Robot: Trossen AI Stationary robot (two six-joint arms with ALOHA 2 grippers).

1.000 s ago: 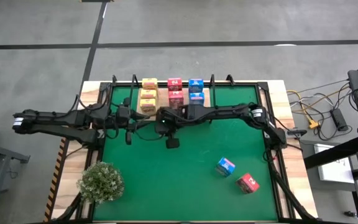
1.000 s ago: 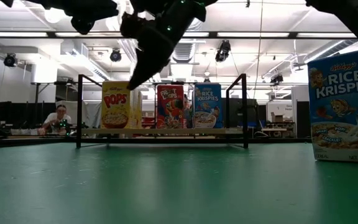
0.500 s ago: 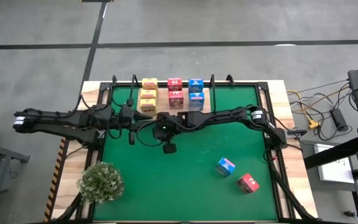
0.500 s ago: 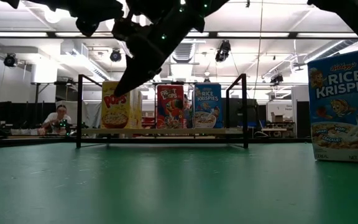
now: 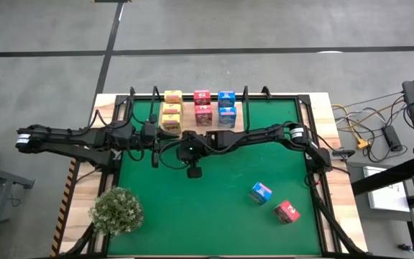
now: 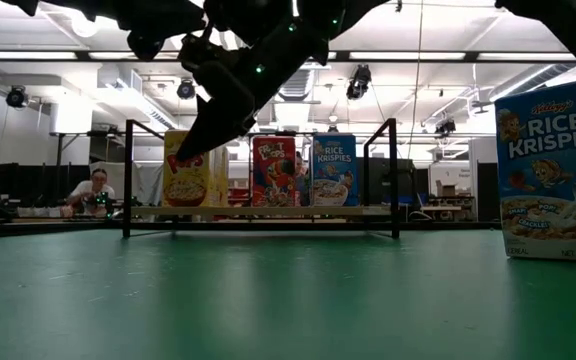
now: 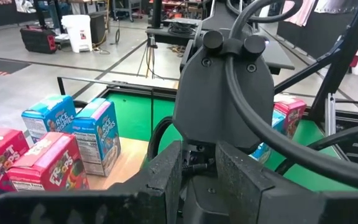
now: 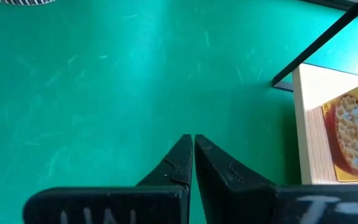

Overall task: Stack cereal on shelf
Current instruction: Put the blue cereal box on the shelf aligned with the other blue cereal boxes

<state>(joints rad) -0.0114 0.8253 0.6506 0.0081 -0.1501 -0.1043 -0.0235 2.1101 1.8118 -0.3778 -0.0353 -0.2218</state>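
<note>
The wooden shelf (image 5: 237,119) lies at the mat's far edge and carries three yellow cartons (image 5: 171,109), two pink-red ones (image 5: 203,103) and two blue ones (image 5: 226,104). A loose blue carton (image 5: 261,192) and a loose pink-red carton (image 5: 287,211) rest on the mat at the near right. My right gripper (image 5: 172,149) is shut and empty. It hangs above the mat off the shelf's near left corner (image 8: 309,118) and slants down toward the table's left (image 6: 180,160). My left gripper (image 5: 157,144) faces it at close range, its fingers (image 7: 166,171) a little apart and empty.
A bushy pale green plant (image 5: 117,210) stands at the mat's near left corner. The shelf's black wire frame (image 6: 128,180) rises at its ends. The two arms cross the mat's middle close to each other. A person (image 6: 95,190) sits far behind the table.
My right gripper has swung from in front of the shelf toward the table's left and a little toward the near edge, and has dropped slightly, with its fingers still shut. My left gripper has edged a little toward the table's right. No carton has moved.
</note>
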